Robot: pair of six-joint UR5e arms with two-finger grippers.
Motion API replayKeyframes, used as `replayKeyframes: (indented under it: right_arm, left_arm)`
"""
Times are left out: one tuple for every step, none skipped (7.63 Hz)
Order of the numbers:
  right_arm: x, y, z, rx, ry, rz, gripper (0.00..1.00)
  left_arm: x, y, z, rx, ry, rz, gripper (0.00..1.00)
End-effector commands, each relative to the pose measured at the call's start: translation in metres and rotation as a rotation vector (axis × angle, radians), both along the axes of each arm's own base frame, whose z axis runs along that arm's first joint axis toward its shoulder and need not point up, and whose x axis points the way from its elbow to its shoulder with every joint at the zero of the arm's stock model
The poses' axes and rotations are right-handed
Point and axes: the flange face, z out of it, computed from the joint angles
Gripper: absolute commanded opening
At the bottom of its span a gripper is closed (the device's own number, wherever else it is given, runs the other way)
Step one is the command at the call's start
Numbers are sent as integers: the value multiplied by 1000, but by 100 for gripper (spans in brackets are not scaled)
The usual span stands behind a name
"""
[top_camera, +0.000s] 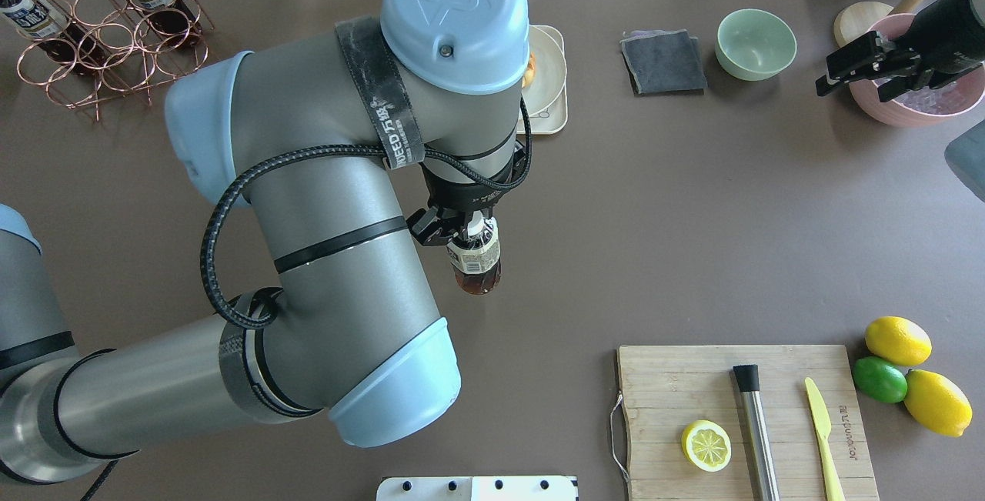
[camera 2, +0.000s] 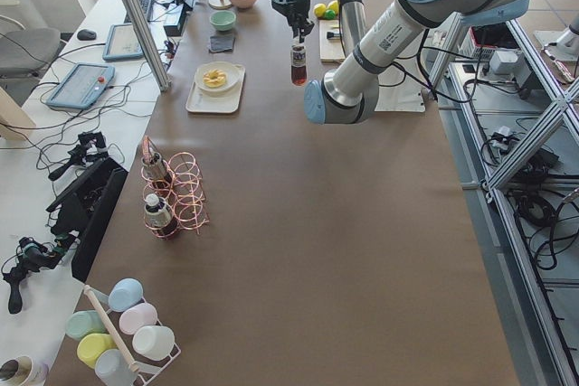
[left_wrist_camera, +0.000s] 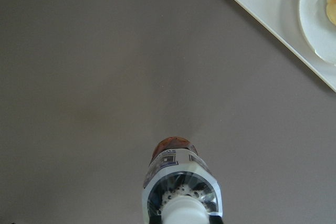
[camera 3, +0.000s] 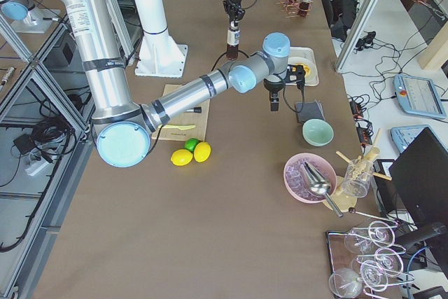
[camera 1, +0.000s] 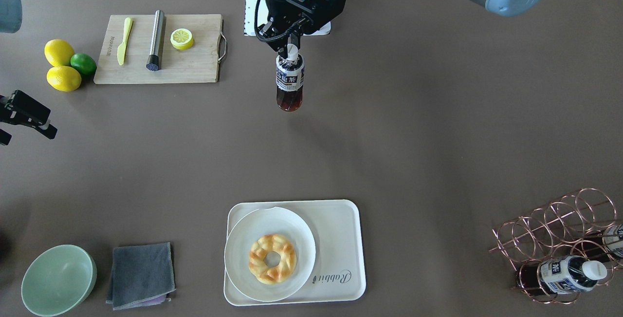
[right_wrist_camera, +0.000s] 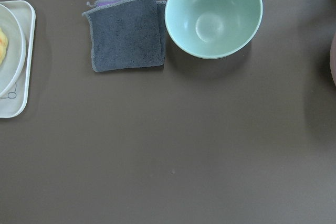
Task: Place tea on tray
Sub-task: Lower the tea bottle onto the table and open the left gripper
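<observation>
We see the left end effector [camera 1: 291, 51] grasping the tea [camera 1: 290, 81] aloft, well apart from the tray [camera 1: 340, 229]; placing remains.

Overhead, we lose most of the tray [top_camera: 554, 122] behind the left arm [top_camera: 346, 216]; the left wrist view's edge crops the tea [left_wrist_camera: 181, 182] at its cap, the front view's the right pincer [camera 1: 27, 129].

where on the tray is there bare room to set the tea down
Room for the tea on the tray is the strip between the round plate and the rim, by the Rabbit print. The rest is crowded: the plate with its pastry covers it.
</observation>
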Motion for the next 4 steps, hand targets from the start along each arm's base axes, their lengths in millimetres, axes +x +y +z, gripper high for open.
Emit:
replayKeyframes:
  right_arm:
    - [0, -1, 2, 4, 14, 9, 100]
    - [0, 0, 1, 4, 16, 13, 100]
    - [0, 0, 2, 3, 16, 13, 100]
    - [1, 1, 5, -2, 18, 13, 100]
  left_arm:
    - [12, -6, 30, 40, 34, 3, 0]
    - [14, -8, 33, 54, 24, 12, 0]
    - [16, -10, 35, 63, 16, 10, 0]
    - [20, -8, 36, 62, 13, 16, 0]
